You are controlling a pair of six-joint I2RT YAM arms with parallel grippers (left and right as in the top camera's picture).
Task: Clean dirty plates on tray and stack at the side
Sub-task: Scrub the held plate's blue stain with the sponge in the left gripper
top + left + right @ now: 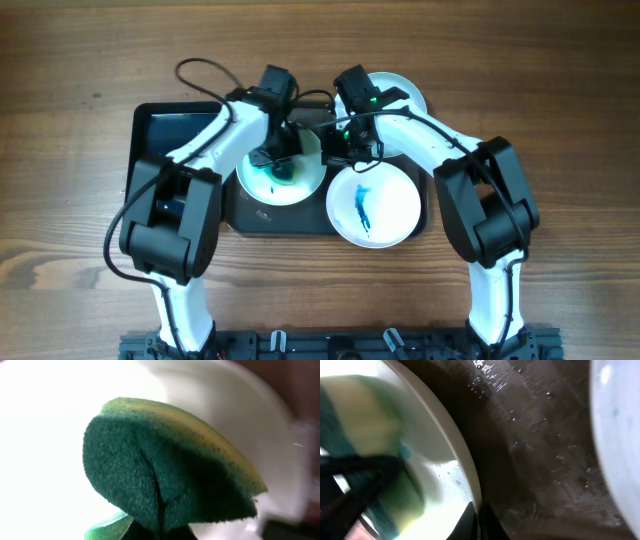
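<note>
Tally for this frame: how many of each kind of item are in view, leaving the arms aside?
Plates: 3
Trays: 2, the large grey-brown tray and the glossy black tray
Sponge: 1
Total: 6

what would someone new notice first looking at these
The green-and-yellow sponge fills the left wrist view, pinched in the left gripper over the teal-smeared plate at the left of the tray. The right gripper clamps that plate's rim from the other side. A second plate, streaked blue, sits at the tray's front right.
</note>
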